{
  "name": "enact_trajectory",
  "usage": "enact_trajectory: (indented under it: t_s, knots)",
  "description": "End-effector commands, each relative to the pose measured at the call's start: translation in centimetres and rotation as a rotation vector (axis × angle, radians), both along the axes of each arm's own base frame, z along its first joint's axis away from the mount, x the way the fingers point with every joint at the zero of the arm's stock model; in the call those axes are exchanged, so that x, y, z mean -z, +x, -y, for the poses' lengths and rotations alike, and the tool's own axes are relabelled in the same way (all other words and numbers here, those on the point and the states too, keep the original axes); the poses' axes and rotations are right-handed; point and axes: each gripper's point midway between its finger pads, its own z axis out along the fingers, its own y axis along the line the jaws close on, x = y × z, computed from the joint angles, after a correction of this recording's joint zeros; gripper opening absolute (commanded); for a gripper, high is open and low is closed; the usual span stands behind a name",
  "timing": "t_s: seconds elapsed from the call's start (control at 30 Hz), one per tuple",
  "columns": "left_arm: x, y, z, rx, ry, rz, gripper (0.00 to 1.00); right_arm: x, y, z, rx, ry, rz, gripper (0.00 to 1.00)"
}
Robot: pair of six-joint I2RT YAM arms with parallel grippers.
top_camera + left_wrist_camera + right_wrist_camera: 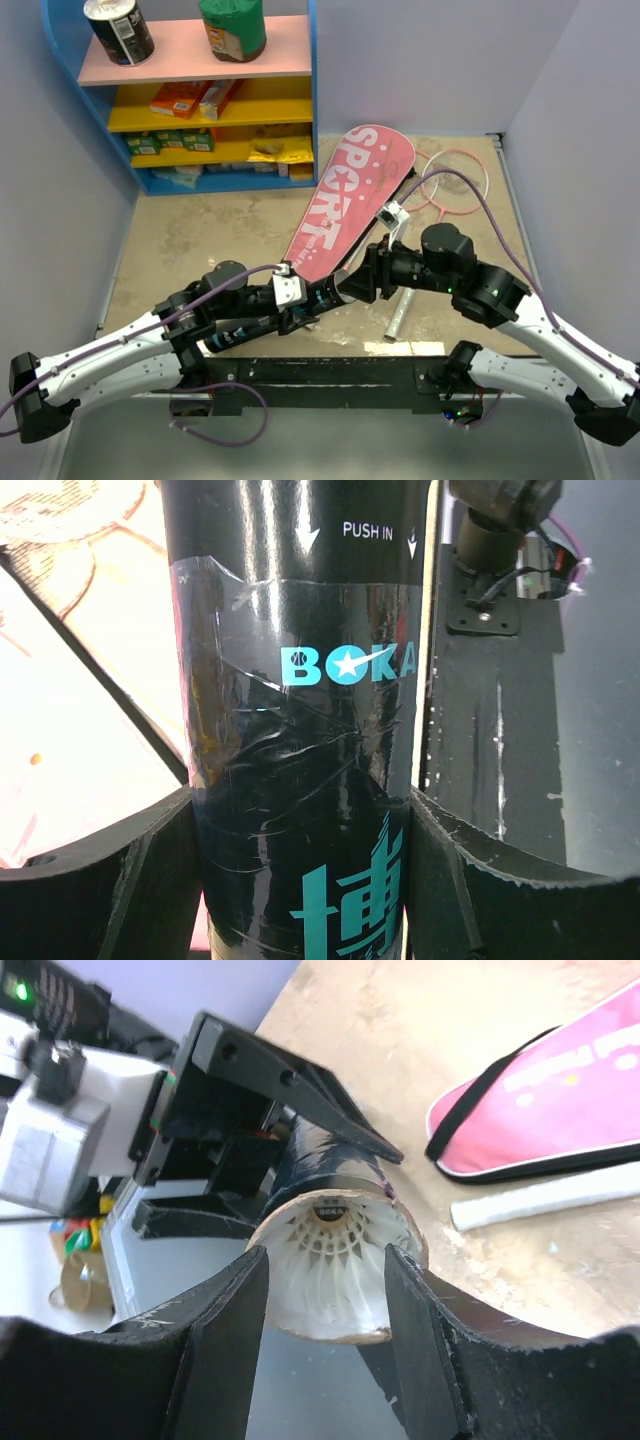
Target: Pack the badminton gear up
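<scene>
Two grippers are sharing one axis: we are clamping the long black tube with teal lettering (pixel 300 680) in our left gripper (pixel 300 825), its mouth pointing straight into our right gripper (pixel 325 1260), fingers parted either side of the white feathered shuttlecock (pixel 335 1225) seated just inside.

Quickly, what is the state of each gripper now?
Left gripper: closed on the long black tube with teal lettering.
Right gripper: open, holding nothing.

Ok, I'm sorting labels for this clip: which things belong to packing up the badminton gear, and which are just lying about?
Job in hand: black tube, shuttlecock in its mouth, pink cover, rackets.
Lying about: snack cans, boxes, blue shelf.
</scene>
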Motion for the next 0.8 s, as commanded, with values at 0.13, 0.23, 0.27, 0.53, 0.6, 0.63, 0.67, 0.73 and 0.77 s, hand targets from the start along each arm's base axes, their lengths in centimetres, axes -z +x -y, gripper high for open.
enact_trajectory:
  t_s: [0.13, 0.23, 0.27, 0.53, 0.6, 0.63, 0.67, 0.73, 0.77]
  knots:
    - [-3.0, 1.0, 0.6, -0.039, -0.07, 0.035, 0.0, -4.9, 5.6, 2.9, 0.34, -0.059, 0.114, 0.55]
    - [-3.0, 1.1, 0.6, -0.04, -0.072, 0.036, 0.0, -5.5, 8.3, 3.8, 0.477, -0.12, 0.131, 0.55]
    - [-3.1, 1.0, 0.6, -0.037, -0.073, 0.036, 0.0, -5.5, 9.0, 3.8, 0.501, -0.13, 0.133, 0.55]
    - [-3.6, 1.2, 0.4, -0.057, -0.078, 0.034, 0.0, 1.0, 19.0, 8.3, 0.724, -0.242, -0.004, 0.56]
    - [-3.6, 1.3, 0.4, -0.06, -0.078, 0.033, 0.0, 3.3, 20.7, 10.0, 0.782, -0.263, -0.054, 0.57]
    - [-3.6, 1.3, 0.3, -0.065, -0.08, 0.033, 0.0, 5.1, 22.3, 12.3, 0.859, -0.29, -0.106, 0.57]
    - [-3.7, 1.4, 0.3, -0.072, -0.081, 0.034, 0.0, 6.2, 22.9, 13.5, 0.897, -0.308, -0.132, 0.57]
    - [-3.7, 1.6, 0.1, -0.086, -0.077, 0.031, 0.0, 9.4, 23.9, 17.2, 1.007, -0.366, -0.209, 0.58]
    - [-3.7, 1.6, 0.1, -0.089, -0.075, 0.029, 0.0, 10.5, 24.0, 18.5, 1.043, -0.39, -0.234, 0.58]
